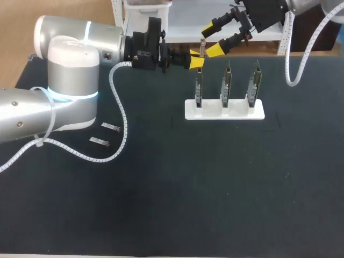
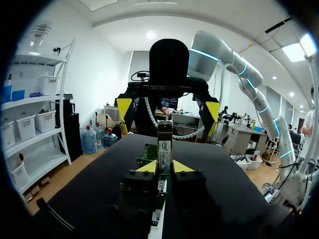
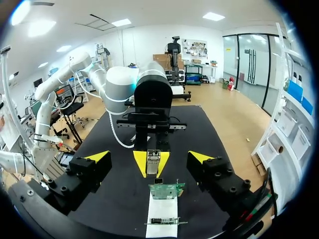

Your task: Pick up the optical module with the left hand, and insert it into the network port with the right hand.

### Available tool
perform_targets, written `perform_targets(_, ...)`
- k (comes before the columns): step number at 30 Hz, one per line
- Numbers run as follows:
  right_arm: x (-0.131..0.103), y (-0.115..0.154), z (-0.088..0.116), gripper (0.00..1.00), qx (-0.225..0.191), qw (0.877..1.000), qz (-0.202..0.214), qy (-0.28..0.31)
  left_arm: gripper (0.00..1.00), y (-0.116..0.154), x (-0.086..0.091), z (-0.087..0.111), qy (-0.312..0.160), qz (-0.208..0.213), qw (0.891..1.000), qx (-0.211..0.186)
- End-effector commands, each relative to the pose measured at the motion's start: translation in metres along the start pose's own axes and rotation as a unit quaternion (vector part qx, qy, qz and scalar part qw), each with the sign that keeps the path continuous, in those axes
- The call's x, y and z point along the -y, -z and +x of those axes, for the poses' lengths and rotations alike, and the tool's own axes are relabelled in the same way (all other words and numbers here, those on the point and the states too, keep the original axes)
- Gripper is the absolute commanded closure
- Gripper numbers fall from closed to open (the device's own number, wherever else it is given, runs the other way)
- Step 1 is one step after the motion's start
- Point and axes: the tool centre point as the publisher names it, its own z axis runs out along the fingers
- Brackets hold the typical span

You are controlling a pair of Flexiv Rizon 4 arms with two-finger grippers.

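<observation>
**Head view.** The left gripper point(image 1: 194, 60) is hovering over the far part of the black table point(image 1: 215, 183). Its yellow tips are pinching the optical module point(image 1: 202, 48), which is sticking up out of them above the leftmost of three circuit cards point(image 1: 227, 83). The cards are standing upright in a white stand point(image 1: 224, 113). The right gripper point(image 1: 213, 37) is hanging just right of the module and beyond it, with its fingers spread wide and carrying nothing. Two spare modules point(image 1: 110, 127) are lying at the left, well apart from the stand. The network port is too small to make out here.

**Left wrist view.** The module point(image 2: 165, 144) is sticking up from between this gripper's clamped tips. The right gripper's parted fingers point(image 2: 212, 109) are facing it from either side without touching it.

**Right wrist view.** The module point(image 3: 153, 160) is sitting between this gripper's wide-open fingers point(image 3: 202, 157), apart from both. The nearest card point(image 3: 167, 190) is standing below it.

**Handling.** The module is probably light, stiff and smooth-cased, so it is likely to slip or twist under a weak pinch. The right gripper should probably take it by the flat sides of the free body, leaving the mating end clear.
</observation>
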Motion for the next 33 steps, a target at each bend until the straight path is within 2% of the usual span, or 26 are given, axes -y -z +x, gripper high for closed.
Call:
perform_targets(1, 0.0027, -0.003, 0.0002, 0.0, 0.0, 1.0, -0.008, -0.001, 1.0, 0.0005, 0.0023, 0.0006, -0.001, -0.003, 1.0, 0.001)
perform_targets(13, -0.0003, -0.008, -0.0034, 0.0, 0.007, 1.0, -0.026, -0.001, 1.0, 0.0005, 0.0023, 0.0006, -0.001, -0.003, 1.0, 0.001)
perform_targets(33, -0.0033, -0.0108, -0.0052, 0.0, 0.004, 1.0, -0.023, 0.001, 1.0, 0.0005, 0.0023, 0.0006, -0.001, -0.003, 1.0, 0.001)
